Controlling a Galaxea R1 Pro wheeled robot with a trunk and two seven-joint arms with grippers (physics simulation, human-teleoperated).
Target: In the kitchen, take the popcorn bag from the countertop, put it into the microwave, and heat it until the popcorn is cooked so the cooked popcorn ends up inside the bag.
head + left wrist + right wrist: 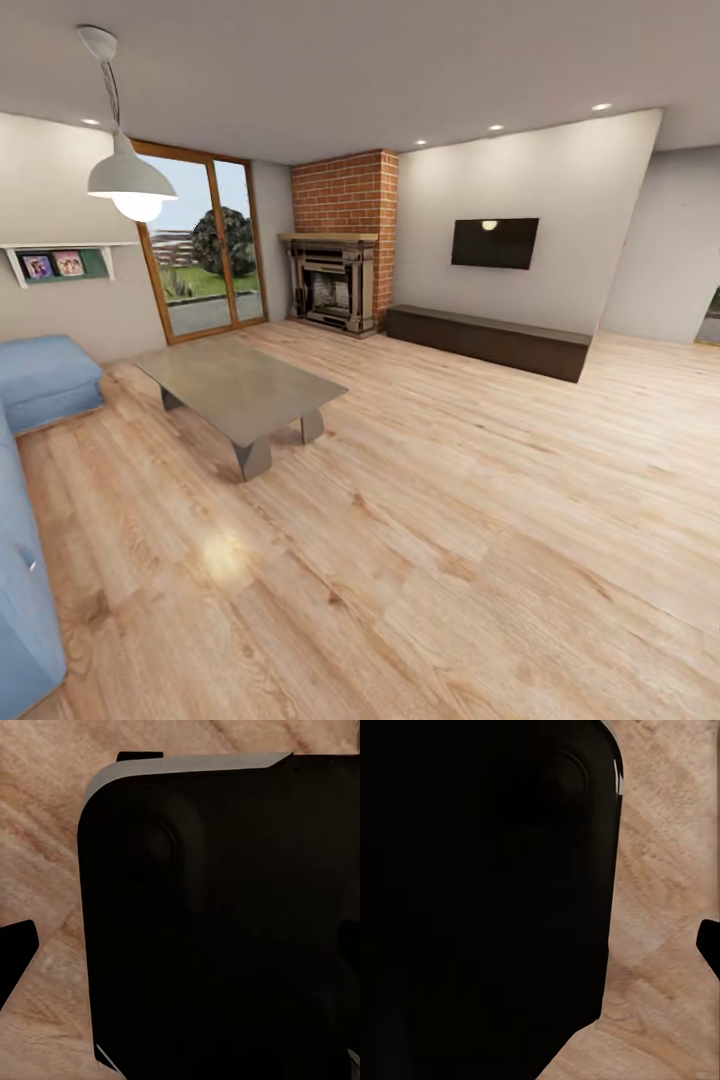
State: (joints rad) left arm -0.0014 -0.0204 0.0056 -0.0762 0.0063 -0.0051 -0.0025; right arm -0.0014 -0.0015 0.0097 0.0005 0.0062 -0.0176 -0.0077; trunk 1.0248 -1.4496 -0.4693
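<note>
I am in a living room; the popcorn bag, the microwave and the countertop are out of view. In the left wrist view a large black rounded body panel (217, 922) of the robot hangs over the wooden floor (37, 832), and a dark tip (15, 952) pokes in at the edge. The right wrist view has the same kind of black panel (480, 900) over floor boards (660, 967), with a small dark tip (709, 945) at the edge. Neither wrist view lets me judge how the fingers stand.
A low grey coffee table (240, 390) stands ahead on the left, with a blue sofa (40, 380) beside it. A brick fireplace (335, 280), a dark low cabinet (490, 340) under a wall TV (494, 243) and a glass door (205, 245) line the far walls. Open wooden floor (480, 520) stretches right.
</note>
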